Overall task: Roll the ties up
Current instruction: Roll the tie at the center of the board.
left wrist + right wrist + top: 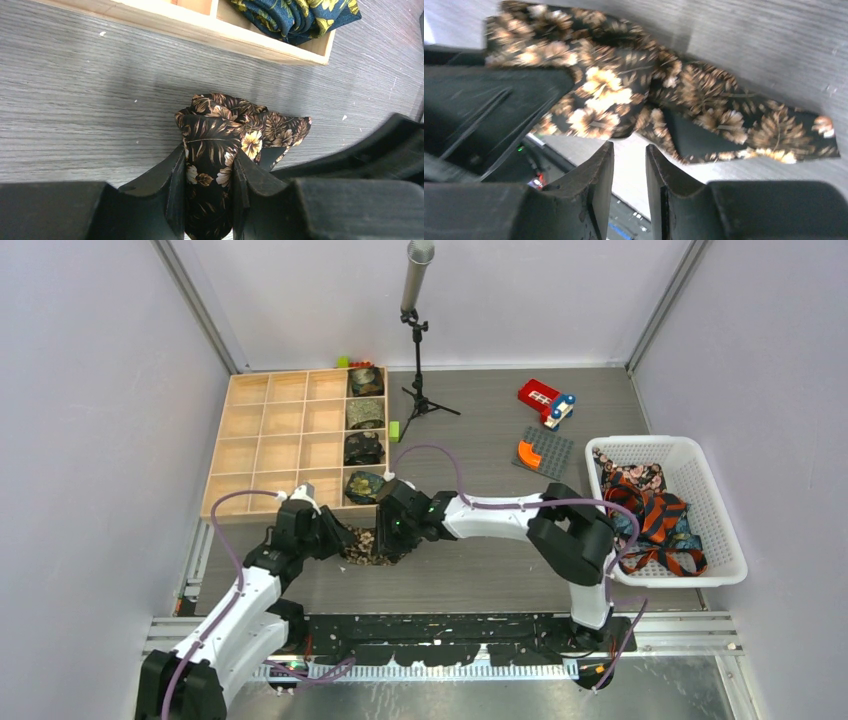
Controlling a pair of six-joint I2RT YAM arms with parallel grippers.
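Brown floral fabric, a half-rolled tie (372, 546), is pictured left of centre in the overhead view, on the table (480, 575) just below the lower right corner of the tray (285, 452), with a gripper on either side. The left gripper (209, 156) is closed on the bundle: in its wrist view the jaws are pressed against a folded thickness of cloth, and the rest of the coil is bunched just beyond them, toward the top of the frame. The right gripper (630, 150) is shown with its jaws a narrow slot apart and nothing between them; the tie is seen just above them in that view, apparently clear of them. From the bunched mass at upper left the loose tail is laid flat toward the right edge of the frame, so its long axis is judged to run across the right gripper's reach rather than along it. With the coil pinned by the left arm, the free tail is judged to fall to the right arm, the nearer one. Four rolled ties (365, 412) are lodged in the tray's right column.
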